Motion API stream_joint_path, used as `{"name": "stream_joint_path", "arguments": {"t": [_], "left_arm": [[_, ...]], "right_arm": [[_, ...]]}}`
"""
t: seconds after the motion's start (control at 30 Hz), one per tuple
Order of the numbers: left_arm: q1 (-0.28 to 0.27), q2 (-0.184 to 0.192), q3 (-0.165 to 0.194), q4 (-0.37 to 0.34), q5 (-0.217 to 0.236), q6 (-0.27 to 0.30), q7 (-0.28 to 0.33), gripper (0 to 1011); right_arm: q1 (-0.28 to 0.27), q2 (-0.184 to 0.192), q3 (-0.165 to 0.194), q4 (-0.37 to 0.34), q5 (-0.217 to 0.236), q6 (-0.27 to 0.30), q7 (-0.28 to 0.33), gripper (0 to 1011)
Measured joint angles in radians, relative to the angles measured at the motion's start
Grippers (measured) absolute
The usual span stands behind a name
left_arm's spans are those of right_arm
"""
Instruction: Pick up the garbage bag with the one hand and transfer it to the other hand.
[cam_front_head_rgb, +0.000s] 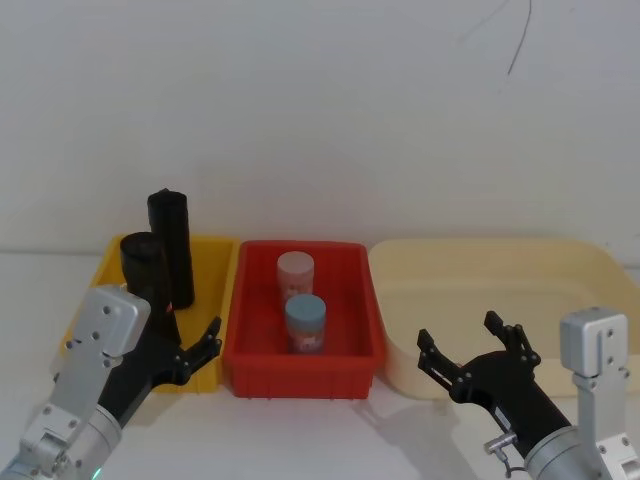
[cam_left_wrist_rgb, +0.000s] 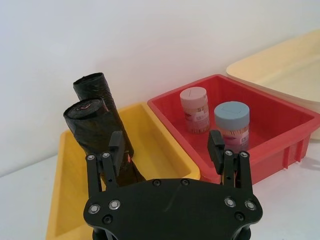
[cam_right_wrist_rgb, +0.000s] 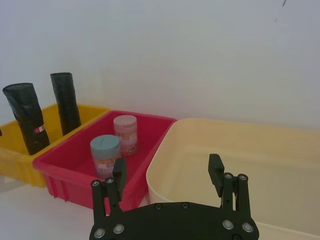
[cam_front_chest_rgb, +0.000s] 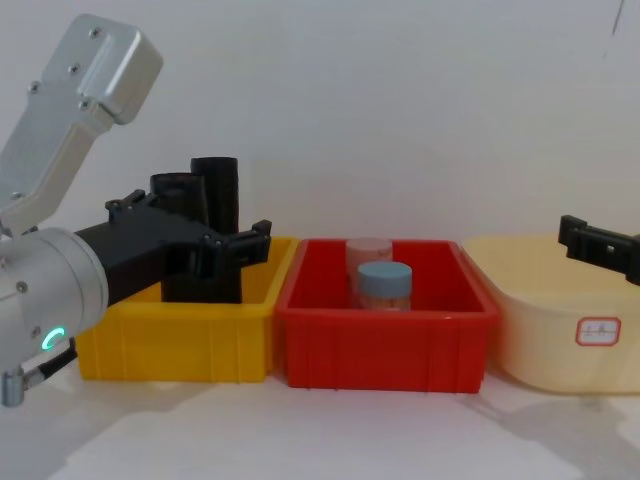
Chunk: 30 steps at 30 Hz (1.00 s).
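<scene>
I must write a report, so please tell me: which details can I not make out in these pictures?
- Garbage bag base, chest view: hidden by the left gripper and yellow bin wall.
- Cream bin label writing, chest view: too small.
- Right gripper, chest view: cut off by the right edge.

Red bin (cam_front_head_rgb: 300, 378), holding two jars (cam_front_head_rgb: 305, 320), sits beside a cream bin (cam_front_head_rgb: 500, 290).
</scene>
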Motion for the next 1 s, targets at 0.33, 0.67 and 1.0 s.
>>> {"name": "stream_joint_path", "arguments": {"t": [0.33,0.67,1.0], "left_arm": [[0.001,-0.007,-0.013,0.011,-0.011,-0.015,-0.005,1002],[0.016,-0.010,-0.044,0.040,-0.051,-0.050,-0.034,1001],[0.015,-0.015,-0.070,0.069,-0.074,-0.073,-0.056,1002]], "right_arm": [[0.000,0.000,0.000,0.000,0.000,0.000,0.000,1000],[0.000,0.000,0.000,0.000,0.000,0.000,0.000,1001],[0.000,0.000,0.000,0.000,0.000,0.000,0.000,1000]]}}
